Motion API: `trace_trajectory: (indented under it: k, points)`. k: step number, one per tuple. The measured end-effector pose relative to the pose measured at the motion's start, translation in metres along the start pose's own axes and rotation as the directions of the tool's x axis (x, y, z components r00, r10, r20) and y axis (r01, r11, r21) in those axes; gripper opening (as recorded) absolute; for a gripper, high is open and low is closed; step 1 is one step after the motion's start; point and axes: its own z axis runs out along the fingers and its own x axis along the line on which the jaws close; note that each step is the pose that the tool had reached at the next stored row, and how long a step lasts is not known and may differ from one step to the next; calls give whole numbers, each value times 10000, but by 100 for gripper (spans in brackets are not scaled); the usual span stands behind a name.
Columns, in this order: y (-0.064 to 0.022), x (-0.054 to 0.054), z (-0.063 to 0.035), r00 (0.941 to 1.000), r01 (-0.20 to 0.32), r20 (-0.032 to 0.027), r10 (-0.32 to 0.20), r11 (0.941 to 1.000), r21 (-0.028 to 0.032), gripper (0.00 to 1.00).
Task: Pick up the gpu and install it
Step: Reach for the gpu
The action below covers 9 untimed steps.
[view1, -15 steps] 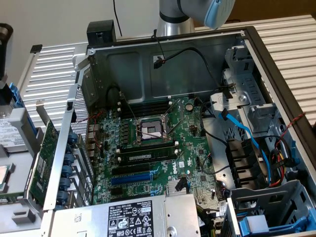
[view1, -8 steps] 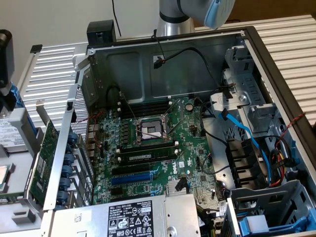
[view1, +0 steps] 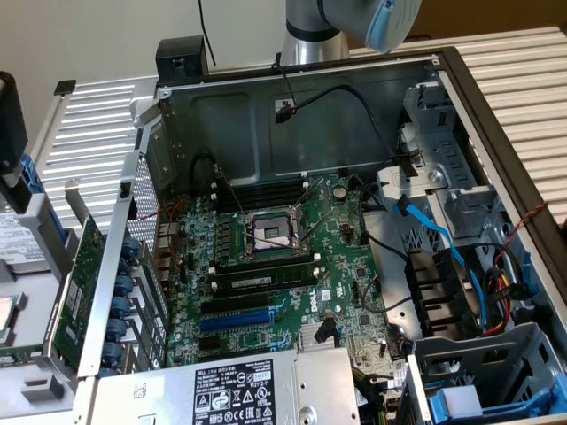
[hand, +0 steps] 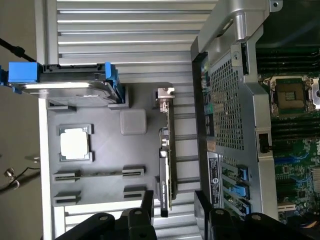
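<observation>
While the hand (hand: pixel 175 212) is hovering released, fingers spread on either side of the gpu's end, the gpu (hand: pixel 166 155) is standing on edge in a grey tray (hand: pixel 100 160) just beside the computer case (hand: pixel 230 100). One finger is sitting closer to the card, so an uneven squeeze is probably risking tilting it in its slot.

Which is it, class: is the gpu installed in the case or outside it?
Outside: the gpu stands on edge on the grey tray beside the case.

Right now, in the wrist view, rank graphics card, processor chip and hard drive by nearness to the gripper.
1. Graphics card, on edge, right by the gripper.
2. Processor chip, flat in the gray tray.
3. Hard drive, at the tray's far end.
</observation>
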Motion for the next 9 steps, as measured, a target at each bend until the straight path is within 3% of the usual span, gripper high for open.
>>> trace_trajectory:
  k: [4,9]
  points:
    - [-3,1,2,10000,-2,-1,2,10000,1,45]
    - [-150,-1,81,10000,-3,24,3,10000,-23,45]
